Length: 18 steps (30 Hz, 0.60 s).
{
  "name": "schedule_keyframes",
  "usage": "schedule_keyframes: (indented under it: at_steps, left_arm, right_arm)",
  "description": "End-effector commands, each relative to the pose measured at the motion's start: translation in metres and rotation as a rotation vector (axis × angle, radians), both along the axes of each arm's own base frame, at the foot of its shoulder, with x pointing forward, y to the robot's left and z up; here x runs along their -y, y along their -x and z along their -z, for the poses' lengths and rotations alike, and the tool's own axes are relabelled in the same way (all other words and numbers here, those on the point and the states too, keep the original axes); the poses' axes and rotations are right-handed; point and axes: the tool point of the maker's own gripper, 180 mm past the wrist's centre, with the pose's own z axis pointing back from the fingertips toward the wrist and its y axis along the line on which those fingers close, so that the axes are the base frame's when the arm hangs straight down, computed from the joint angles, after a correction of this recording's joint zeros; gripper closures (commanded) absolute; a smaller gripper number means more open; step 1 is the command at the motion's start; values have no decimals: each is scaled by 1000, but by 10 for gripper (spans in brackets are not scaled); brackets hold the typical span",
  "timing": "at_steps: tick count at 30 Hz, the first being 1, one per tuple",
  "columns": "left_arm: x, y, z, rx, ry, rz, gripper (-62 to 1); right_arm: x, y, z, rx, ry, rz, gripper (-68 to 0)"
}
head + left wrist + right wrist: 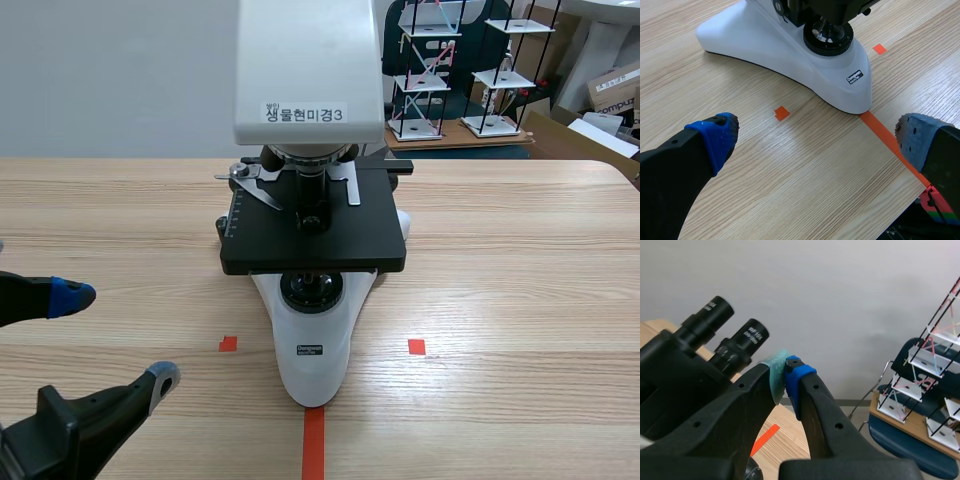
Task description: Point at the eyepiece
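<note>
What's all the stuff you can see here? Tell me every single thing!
white and black microscope: one, white body with a black stage, middle of the table
black eyepiece tubes: two, black, side by side on the microscope's head
light wooden table: one, pale wood, under the microscope
orange-red tape marks: one line and two small squares, on the table by the microscope's foot
stick-and-plate tower models: at least two, white plates on black rods, behind the table
brown cardboard boxes: a few, far back at the right
left gripper: one, black with blue and grey pads, open, low beside the microscope's foot
right gripper: one, black with green and blue pads, shut, tips close beside one eyepiece
</note>
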Motion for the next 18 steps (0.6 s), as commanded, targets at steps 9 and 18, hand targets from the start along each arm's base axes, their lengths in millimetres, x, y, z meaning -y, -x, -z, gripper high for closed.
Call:
schedule_keyframes:
  at_steps: [9, 18]
  left_arm:
    - [1, -2, -6, 18, 20, -3, -623]
    - [1, -2, -6, 18, 20, -3, -623]
  right_arm:
    - [-6, 3, -13, -6, -41, -62, -4]
    - [-8, 4, -10, -30, -49, -73, -4]
